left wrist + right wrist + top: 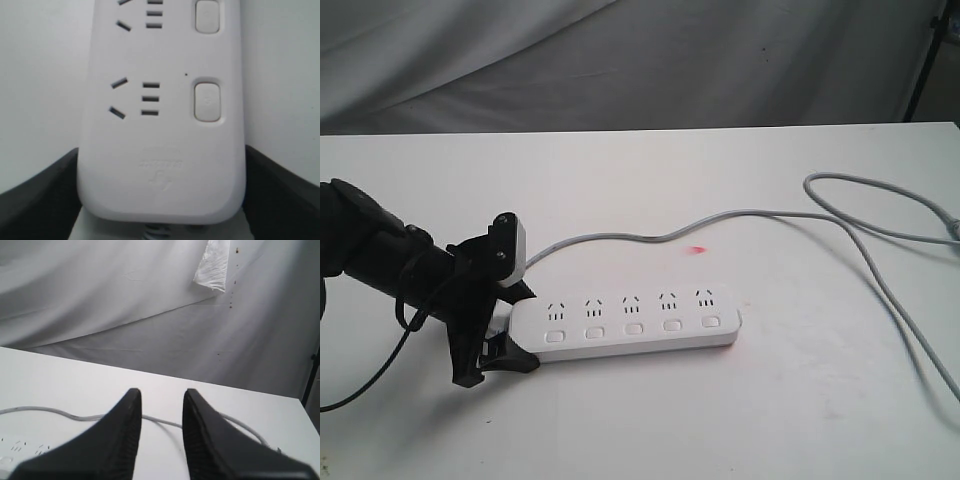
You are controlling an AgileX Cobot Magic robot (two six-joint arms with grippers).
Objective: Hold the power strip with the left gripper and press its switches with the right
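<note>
The white power strip [625, 325] lies flat on the white table, five sockets in a row with a push switch [633, 329] below each. My left gripper [518, 328] is shut on its left, cord end, one black finger on each long side. The left wrist view shows that end of the strip [160, 150] between the fingers [45, 195], with one switch [207, 101] close by. The right gripper [160, 395] is out of the exterior view; it is mostly shut above the table, holding nothing. The grey cord [160, 421] runs beyond its tips.
The grey cord [880, 270] loops from the strip's left end across the back of the table and off the right edge. A small red spot [696, 250] lies behind the strip. Grey cloth hangs behind the table; a black pole [925, 60] stands at far right.
</note>
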